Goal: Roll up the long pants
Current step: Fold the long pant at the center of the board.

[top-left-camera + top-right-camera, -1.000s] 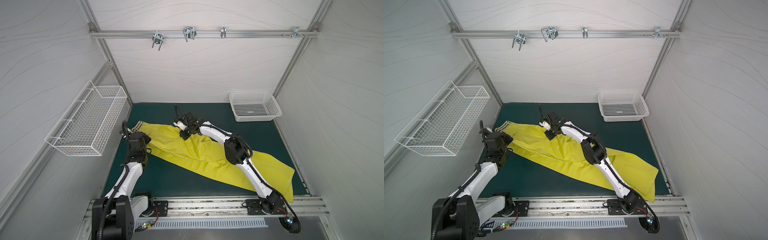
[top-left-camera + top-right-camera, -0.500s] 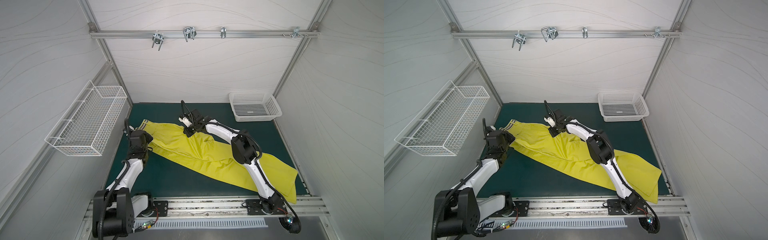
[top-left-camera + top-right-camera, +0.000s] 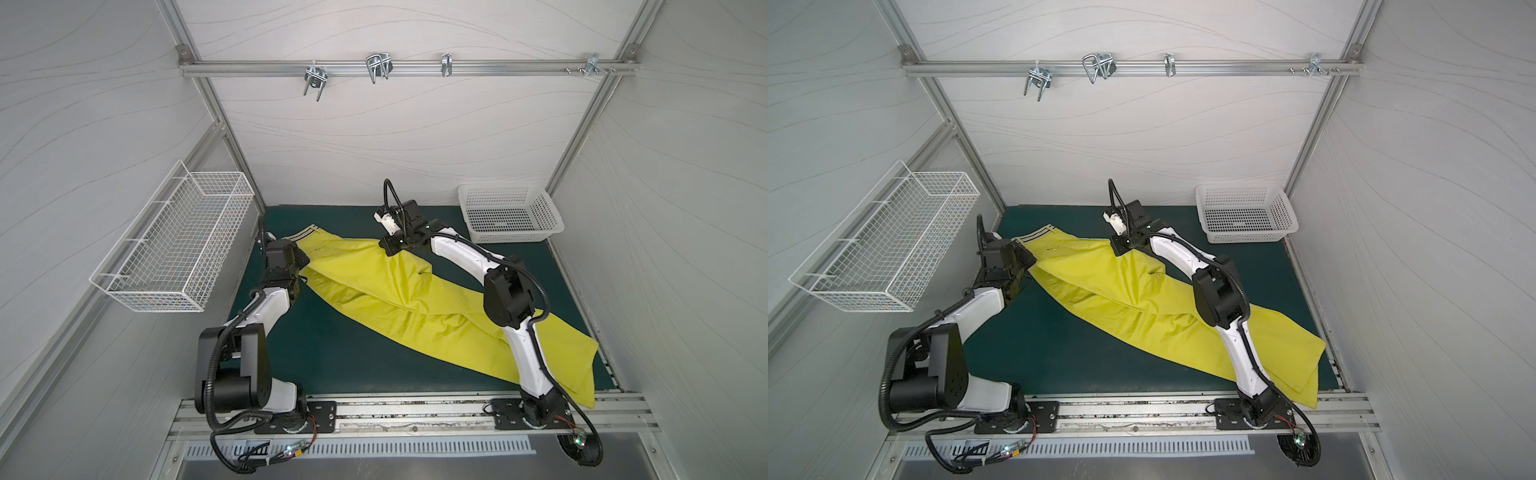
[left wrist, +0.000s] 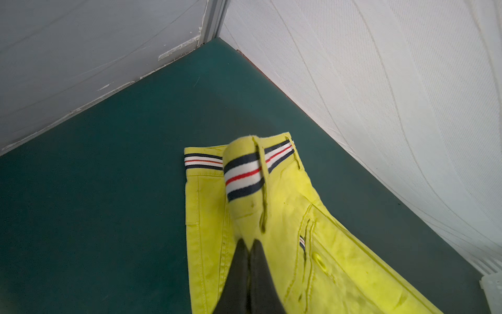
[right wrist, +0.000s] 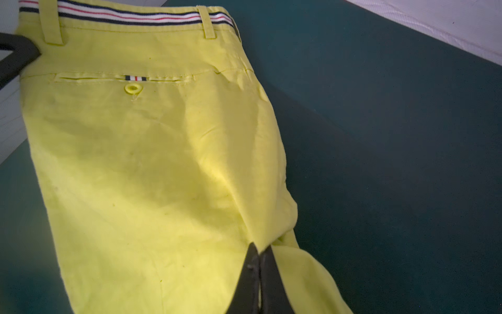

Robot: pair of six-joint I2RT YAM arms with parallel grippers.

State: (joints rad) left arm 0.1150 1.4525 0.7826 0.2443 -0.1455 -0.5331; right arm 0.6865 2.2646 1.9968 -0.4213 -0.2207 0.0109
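Observation:
The long pants (image 3: 415, 307) (image 3: 1142, 305) lie stretched diagonally across the green mat, bright yellow-green, hems at the front right. The striped waistband (image 3: 300, 235) (image 4: 244, 174) (image 5: 130, 16) points to the back left corner. My left gripper (image 3: 305, 261) (image 3: 1030, 261) (image 4: 249, 242) is shut on a pinch of fabric just below the waistband, lifting a fold of it. At the far edge of the seat, my right gripper (image 3: 388, 249) (image 3: 1118, 248) (image 5: 259, 248) is shut on a raised ridge of cloth.
A white plastic basket (image 3: 511, 216) (image 3: 1246, 216) stands at the back right corner of the mat. A wire basket (image 3: 174, 245) hangs on the left wall. A metal rail with hooks (image 3: 376, 68) crosses overhead. The walls are close to the waistband.
Both grippers have moved toward the back wall, drawing the waist end of the pants with them. The grips have not changed.

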